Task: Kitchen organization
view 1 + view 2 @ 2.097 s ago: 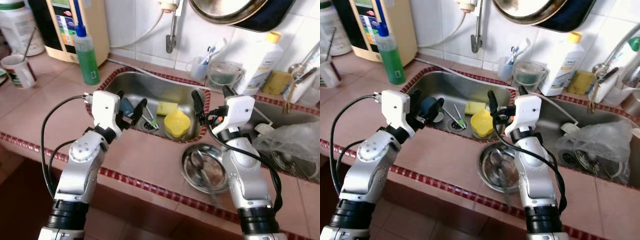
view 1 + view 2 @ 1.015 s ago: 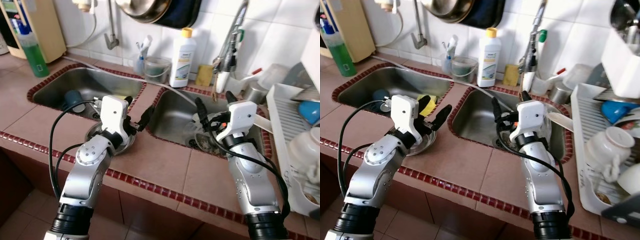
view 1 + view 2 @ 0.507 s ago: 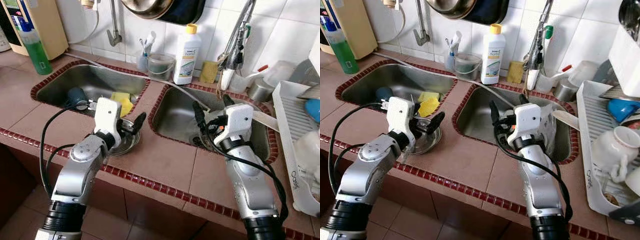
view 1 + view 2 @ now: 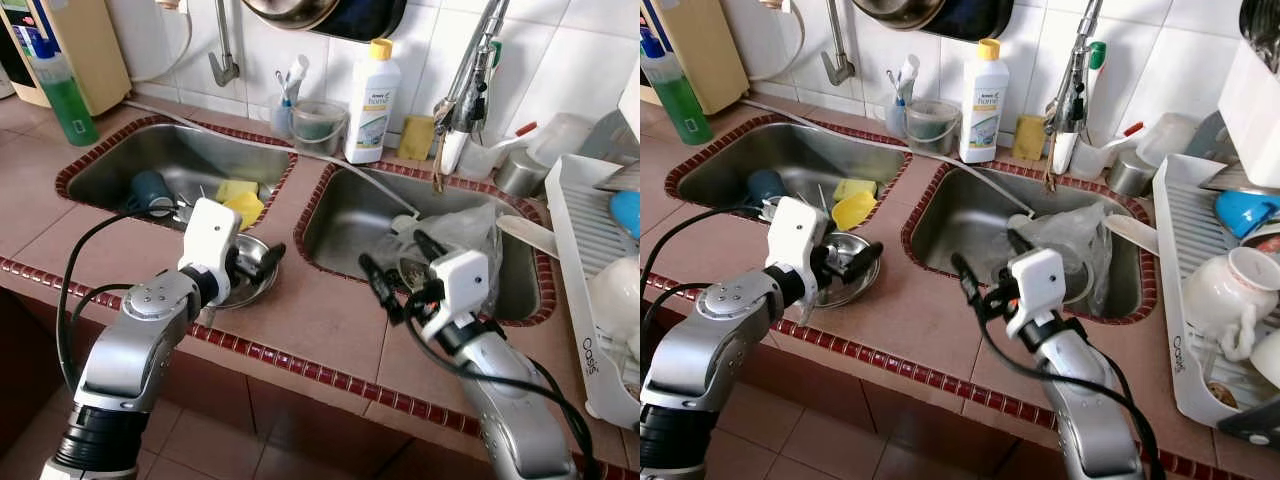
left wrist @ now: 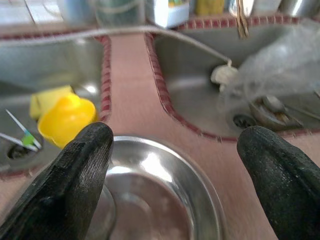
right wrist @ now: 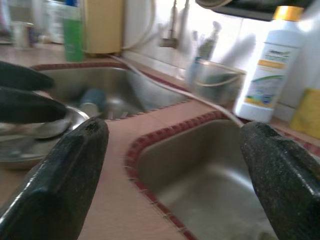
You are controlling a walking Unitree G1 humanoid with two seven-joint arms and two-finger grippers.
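Down and back comes our right gripper (image 4: 398,275) since half a second ago: it hung over the right sink (image 4: 345,215), and now it sits lower over the counter (image 4: 320,320) at the basin's front rim, jaws spread and holding nothing. Our left gripper (image 4: 255,262) has also moved lower, jaws spread, poised at the near edge of the steel bowl (image 5: 165,185).

That bowl sits on the counter between the two basins, at the near right corner of the left sink (image 4: 110,170). We read it as the thing to tidy next. To take it well, we'd want one finger inside the rim and one outside, then close gently; polished steel looks slippery and could skate toward the counter's edge.

From the bowl, the yellow cup (image 4: 243,207) lies at 12 o'clock in the left sink, the crumpled plastic bag (image 4: 455,225) at 3 o'clock in the right sink, the dish rack (image 4: 585,260) beyond that.
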